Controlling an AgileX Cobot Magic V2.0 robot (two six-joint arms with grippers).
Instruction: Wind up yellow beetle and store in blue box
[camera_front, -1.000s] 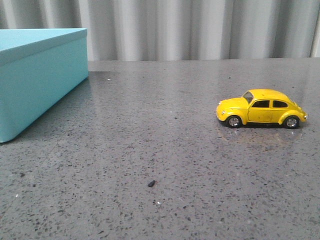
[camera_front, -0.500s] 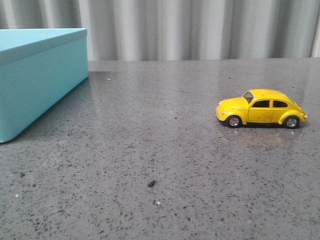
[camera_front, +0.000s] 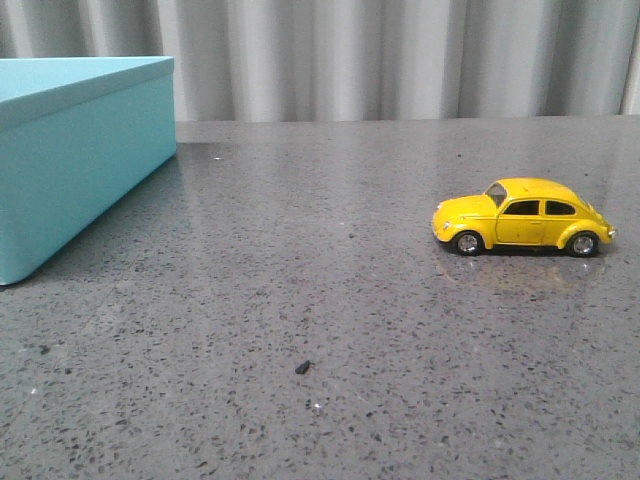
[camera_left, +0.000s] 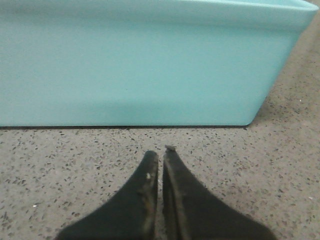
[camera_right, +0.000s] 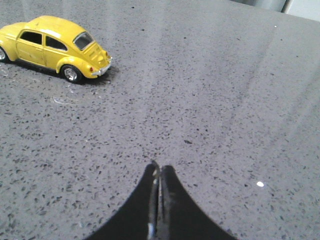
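Observation:
The yellow beetle (camera_front: 523, 217) stands on its wheels on the grey speckled table at the right, side-on, nose to the left. It also shows in the right wrist view (camera_right: 54, 46), well ahead of my right gripper (camera_right: 159, 167), which is shut and empty over bare table. The blue box (camera_front: 75, 150) stands at the far left with its top open. In the left wrist view its side wall (camera_left: 145, 65) fills the picture just beyond my left gripper (camera_left: 160, 152), which is shut and empty. Neither gripper shows in the front view.
A small dark speck (camera_front: 302, 367) lies on the table (camera_front: 320, 300) near the front middle. A grey pleated curtain (camera_front: 400, 60) runs behind the table's far edge. A white fleck (camera_right: 260, 184) lies near the right gripper.

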